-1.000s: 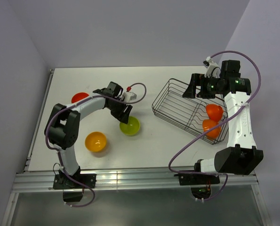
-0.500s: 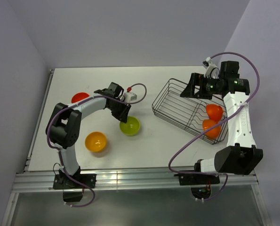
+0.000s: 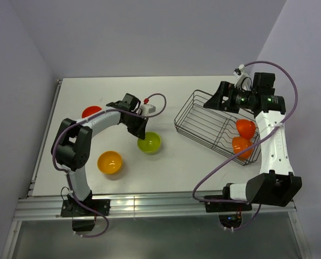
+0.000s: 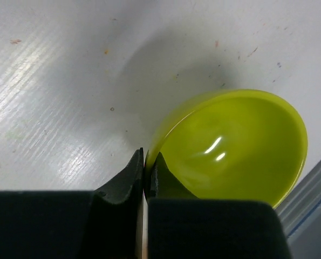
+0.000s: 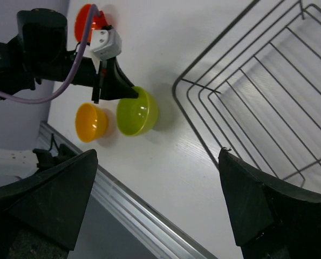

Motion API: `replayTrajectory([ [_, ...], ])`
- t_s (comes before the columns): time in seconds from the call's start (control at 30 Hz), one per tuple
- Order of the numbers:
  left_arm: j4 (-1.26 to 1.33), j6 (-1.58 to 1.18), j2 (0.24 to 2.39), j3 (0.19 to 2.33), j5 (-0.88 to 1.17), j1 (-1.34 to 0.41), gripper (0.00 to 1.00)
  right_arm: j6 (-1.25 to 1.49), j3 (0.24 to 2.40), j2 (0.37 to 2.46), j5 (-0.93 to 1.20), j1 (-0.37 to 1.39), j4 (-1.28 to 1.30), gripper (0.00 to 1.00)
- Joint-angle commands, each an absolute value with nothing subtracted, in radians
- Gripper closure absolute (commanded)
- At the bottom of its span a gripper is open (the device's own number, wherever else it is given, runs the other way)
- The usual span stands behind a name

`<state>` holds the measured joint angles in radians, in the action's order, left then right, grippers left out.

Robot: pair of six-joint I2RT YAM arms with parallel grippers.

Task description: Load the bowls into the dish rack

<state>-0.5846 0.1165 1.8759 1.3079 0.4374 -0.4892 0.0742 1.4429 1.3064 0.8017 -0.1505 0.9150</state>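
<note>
A lime green bowl [image 3: 149, 143] [image 4: 230, 145] [image 5: 137, 110] sits on the white table, and my left gripper [image 3: 140, 133] [image 4: 145, 167] is shut on its back left rim, one finger inside and one outside. The yellow-orange bowl [image 3: 109, 162] [image 5: 91, 122] stands in front of it to the left. Behind my left arm lies a red bowl [image 3: 91, 111] [image 5: 87, 19], partly hidden. The dark wire dish rack [image 3: 195, 127] [image 5: 268, 97] holds two red-orange bowls [image 3: 245, 128] on edge at its right end. My right gripper [image 3: 220, 99] [image 5: 157, 152] hangs open above the rack's far end, holding nothing.
An aluminium rail [image 3: 149, 202] runs along the table's near edge. Purple cables loop off both arms; the right one [image 3: 214, 170] sweeps over the table in front of the rack. Walls close in at the left and back.
My left gripper has shut on the green bowl's rim, and the bowl has barely moved. My right gripper has drifted a little up and back over the rack, still open.
</note>
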Motion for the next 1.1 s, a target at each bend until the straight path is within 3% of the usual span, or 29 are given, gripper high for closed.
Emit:
replayTrajectory([
  [0.0,-0.546,0.035,1.76,1.385,0.538,-0.462,1.0,0.178,1.41,1.238,0.917,-0.14,0.781,0.0],
  [0.2,-0.45,-0.135,1.652,1.431,0.568,-0.425,1.0,0.248,1.416,1.223,0.928,-0.078,0.709,0.0],
  [0.57,-0.226,-0.418,1.442,1.387,0.405,-0.397,1.0,0.409,1.348,1.223,1.042,0.118,0.491,0.0],
  [1.07,-0.163,-0.613,1.413,1.405,0.526,-0.367,1.0,0.503,1.578,1.377,0.833,0.314,0.512,0.0],
])
